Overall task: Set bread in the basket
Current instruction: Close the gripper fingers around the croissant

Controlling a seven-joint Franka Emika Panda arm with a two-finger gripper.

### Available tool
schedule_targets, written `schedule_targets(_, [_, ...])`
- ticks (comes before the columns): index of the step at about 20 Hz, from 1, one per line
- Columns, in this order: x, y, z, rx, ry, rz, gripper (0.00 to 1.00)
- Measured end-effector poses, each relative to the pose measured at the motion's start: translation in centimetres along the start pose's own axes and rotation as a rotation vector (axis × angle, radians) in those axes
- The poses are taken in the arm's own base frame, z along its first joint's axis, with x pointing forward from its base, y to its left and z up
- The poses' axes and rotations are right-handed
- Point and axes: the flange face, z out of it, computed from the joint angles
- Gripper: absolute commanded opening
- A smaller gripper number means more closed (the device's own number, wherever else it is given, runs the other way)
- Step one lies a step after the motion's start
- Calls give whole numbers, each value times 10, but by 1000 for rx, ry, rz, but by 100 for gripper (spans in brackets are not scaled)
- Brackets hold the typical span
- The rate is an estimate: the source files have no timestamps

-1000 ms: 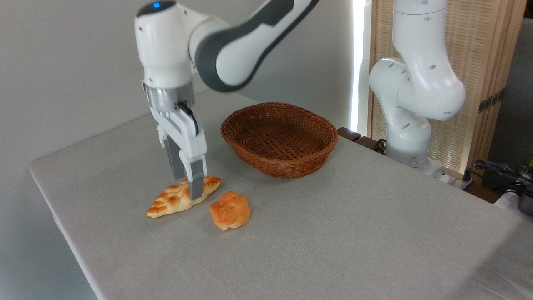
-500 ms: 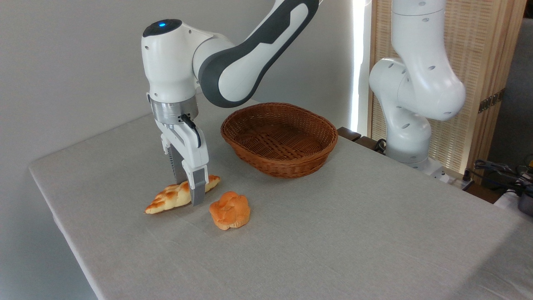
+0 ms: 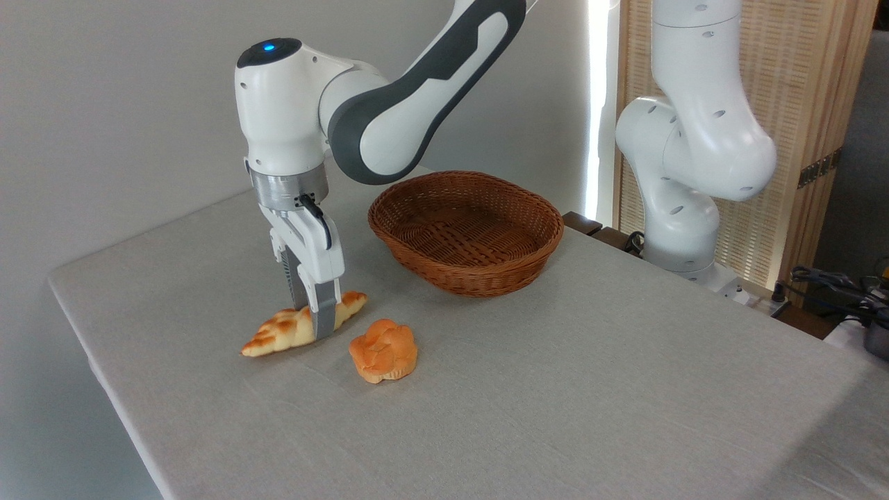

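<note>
The tool (image 3: pixel 314 321) points straight down at left of centre in the frame, its two fingers (image 3: pixel 323 316) still wide apart around the middle of the bread (image 3: pixel 278 332), one finger in front of the loaf and the other behind it, starting to close but not yet pinching it. The bread lies on the surface (image 3: pixel 555 389) with its pointed left end resting low and its right end tipped slightly upward past the fingers. Just to the lower right of it, apart from the loaf, sits a small round orange bun (image 3: pixel 383 351). Further toward the upper right, well apart from both, stands the basket (image 3: pixel 465 232), oval and brown, upright on the surface with only its woven bottom showing inside.
</note>
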Motion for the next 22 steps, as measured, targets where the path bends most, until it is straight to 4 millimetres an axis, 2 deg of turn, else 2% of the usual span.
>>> schedule_targets(4, [0, 0, 1, -1, -1, 0, 9])
schedule_targets(22, [1, -2, -2, 1, 5, -4, 7])
